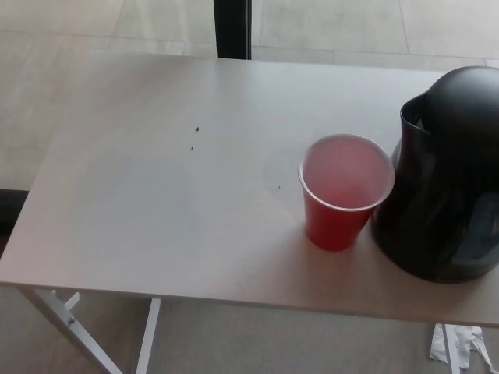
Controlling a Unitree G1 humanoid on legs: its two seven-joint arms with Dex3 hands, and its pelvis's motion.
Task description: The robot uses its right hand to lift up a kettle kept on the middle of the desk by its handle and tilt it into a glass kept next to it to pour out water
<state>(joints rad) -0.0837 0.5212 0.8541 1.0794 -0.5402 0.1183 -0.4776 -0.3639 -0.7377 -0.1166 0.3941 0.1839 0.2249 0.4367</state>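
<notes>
Two things on desk: kettle (pixel 443 183) and cup (pixel 344 192), head view only.
Desk (pixel 156 195): pale top, white legs at the lower left, tiled floor beyond its far edge.
Kettle: black, upright, at the desk's right side, cut by the picture's right edge; spout lip faces left toward the cup; handle not visible.
Cup: red plastic, pale inside, upright, just left of the kettle, rim touching or nearly touching the kettle's side.
Specks (pixel 195 138): two small dark marks on the desk, well left of the cup.
Left hand: out of frame, state cannot be told.
Right hand: out of frame, state cannot be told.
</notes>
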